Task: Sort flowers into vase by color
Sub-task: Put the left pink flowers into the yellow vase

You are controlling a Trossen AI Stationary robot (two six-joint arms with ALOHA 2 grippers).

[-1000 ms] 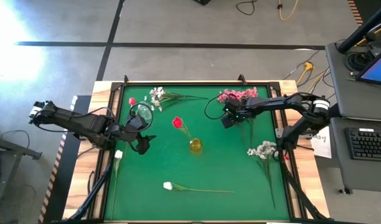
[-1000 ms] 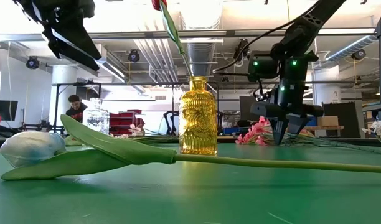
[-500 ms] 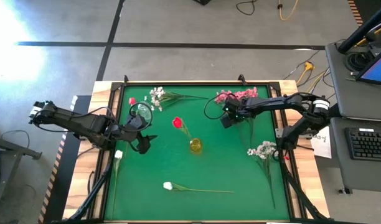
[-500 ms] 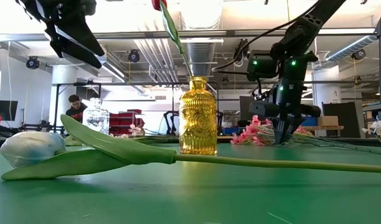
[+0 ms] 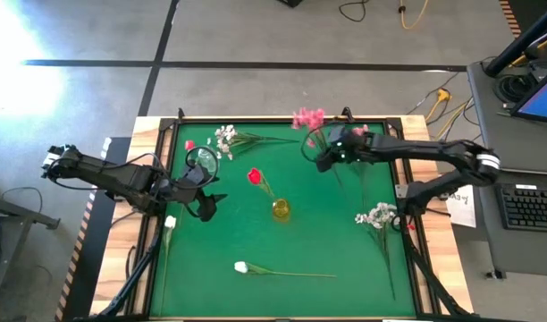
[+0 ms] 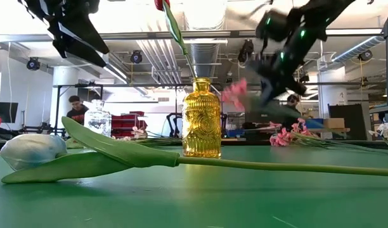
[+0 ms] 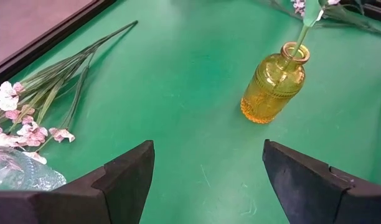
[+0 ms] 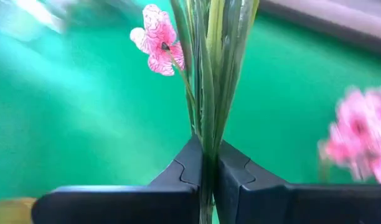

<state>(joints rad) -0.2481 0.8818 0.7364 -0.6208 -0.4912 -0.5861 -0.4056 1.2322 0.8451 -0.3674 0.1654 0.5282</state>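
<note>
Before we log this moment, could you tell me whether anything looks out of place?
Nothing stands out. The right hand grips a pink spray, and the yellow vase stands upright.

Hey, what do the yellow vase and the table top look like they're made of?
The yellow vase looks like amber-tinted glass: glossy, translucent, with an embossed pattern and a stem showing through its neck; clear plastic can't be ruled out. The table top looks like a smooth, hard green sheet: flat, even colour, a soft sheen, set inside a pale wood-like frame.

Robotics lab: exposed ceiling ducts (image 6: 206, 47).
</note>
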